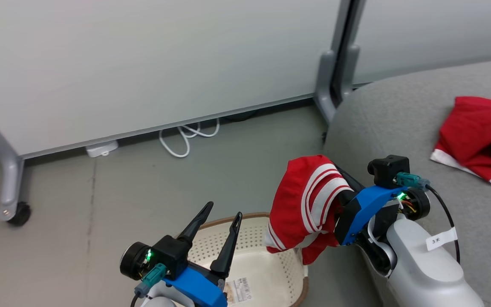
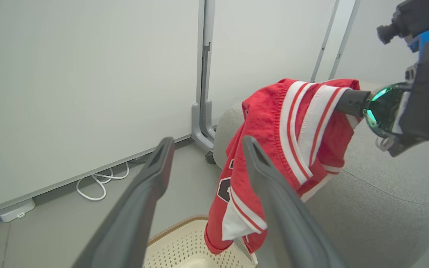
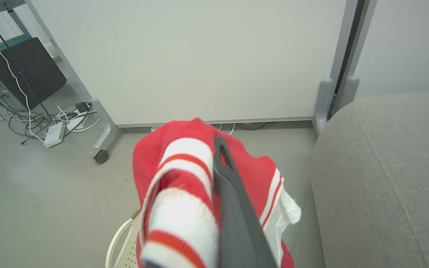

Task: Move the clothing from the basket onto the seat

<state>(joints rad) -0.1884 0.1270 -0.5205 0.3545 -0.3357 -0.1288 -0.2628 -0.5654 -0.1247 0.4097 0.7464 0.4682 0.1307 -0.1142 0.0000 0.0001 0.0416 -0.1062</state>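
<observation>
A red garment with white stripes hangs from my right gripper, which is shut on its striped band, above the right end of the basket. Cloth hides one finger. The cream perforated basket sits on the floor near the grey seat; the part of its inside that I see is bare apart from a label. A second red garment lies crumpled on the seat at the right. My left gripper stands open over the basket's left side, holding nothing. The left wrist view shows the hanging garment beyond its fingers.
A white partition wall on grey wheeled legs stands behind, with a white cable loop and a power strip on the floor under it. A black box and tangled cables lie at the far left.
</observation>
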